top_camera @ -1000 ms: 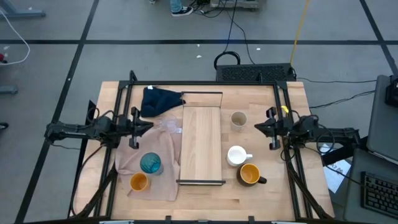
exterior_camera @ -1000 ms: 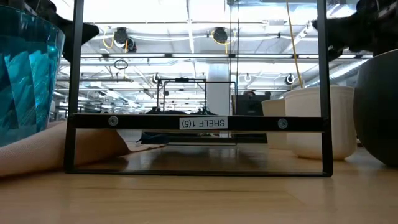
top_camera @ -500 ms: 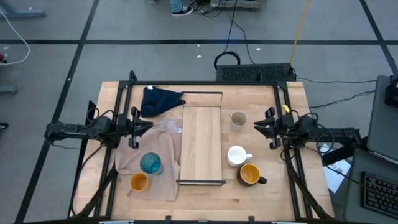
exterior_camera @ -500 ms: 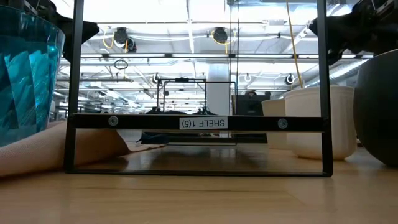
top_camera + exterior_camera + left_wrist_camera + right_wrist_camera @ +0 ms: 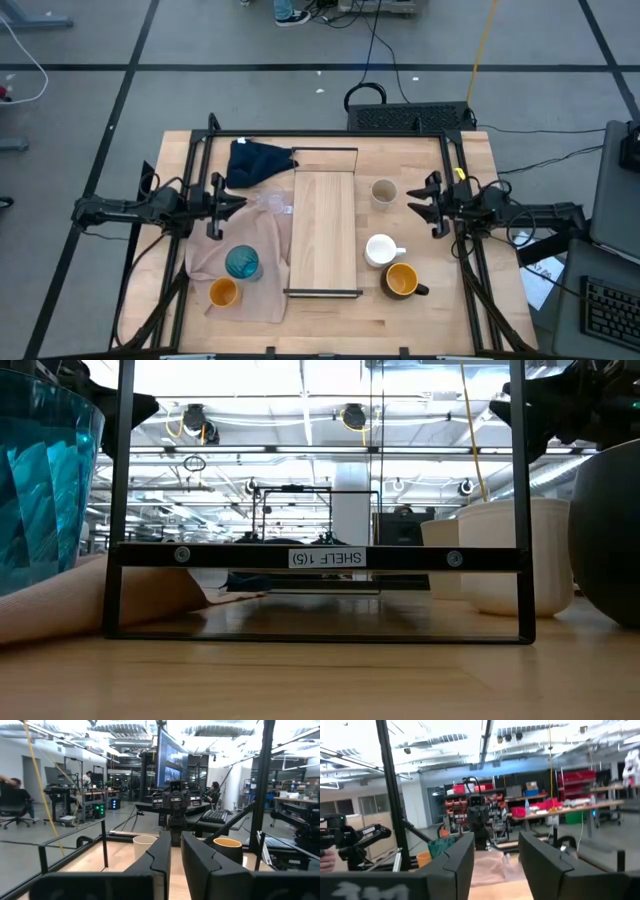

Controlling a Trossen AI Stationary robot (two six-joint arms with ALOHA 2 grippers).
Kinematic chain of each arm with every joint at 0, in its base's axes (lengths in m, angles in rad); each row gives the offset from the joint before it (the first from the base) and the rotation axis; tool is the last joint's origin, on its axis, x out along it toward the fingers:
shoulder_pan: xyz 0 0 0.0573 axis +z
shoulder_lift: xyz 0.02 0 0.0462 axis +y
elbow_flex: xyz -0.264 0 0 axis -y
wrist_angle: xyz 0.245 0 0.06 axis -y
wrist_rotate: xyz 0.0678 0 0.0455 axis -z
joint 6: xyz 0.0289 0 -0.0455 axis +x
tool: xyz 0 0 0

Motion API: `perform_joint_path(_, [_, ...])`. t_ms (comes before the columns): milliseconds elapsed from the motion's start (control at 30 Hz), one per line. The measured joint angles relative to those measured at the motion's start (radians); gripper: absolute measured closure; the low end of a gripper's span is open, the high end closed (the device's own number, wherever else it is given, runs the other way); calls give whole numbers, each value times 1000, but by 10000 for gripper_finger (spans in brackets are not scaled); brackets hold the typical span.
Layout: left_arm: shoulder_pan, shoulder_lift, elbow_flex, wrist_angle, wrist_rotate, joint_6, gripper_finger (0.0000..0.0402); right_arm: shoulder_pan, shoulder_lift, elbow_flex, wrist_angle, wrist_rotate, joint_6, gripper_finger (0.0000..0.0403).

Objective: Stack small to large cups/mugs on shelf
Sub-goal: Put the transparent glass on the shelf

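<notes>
Looking straight down, the long light-wood plank shelf with thin black metal end frames (image 5: pixel 324 232) runs up the middle of the wooden tabletop (image 5: pixel 470 300) with nothing on it. Left of it there's a beige cloth (image 5: pixel 262 283) carrying the teal ribbed tumbler (image 5: pixel 242 263), with the small orange cup (image 5: pixel 222 292) just below that toward the lower left, and a clear glass (image 5: pixel 271 203) that's hard to make out near the cloth's top edge. A dark blue crumpled rag (image 5: pixel 256 160) sits above the cloth. Right of the shelf: the beige-grey cup (image 5: pixel 384 192) up top, then the white mug (image 5: pixel 381 250), then the orange mug with a dark handle (image 5: pixel 403 281) just below it, close together. The left claw (image 5: pixel 226 204) hangs at mid-left above the cloth's edge, fingers nearly pressed together with just a thin gap in its wrist view, holding nothing. The right claw (image 5: pixel 424 203) is at mid-right, just beside the beige-grey cup but apart from it, fingers spread with a clear gap and empty.
</notes>
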Motion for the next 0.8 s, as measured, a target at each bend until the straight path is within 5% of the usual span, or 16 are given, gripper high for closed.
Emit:
perform_joint_path(333, [0,0,0,42,-6,14,349,-1,131,34,51,53,-132,164])
perform_joint_path(800, [1,50,15,9,-151,-24,272,-2,150,37,52,108,-137,168])
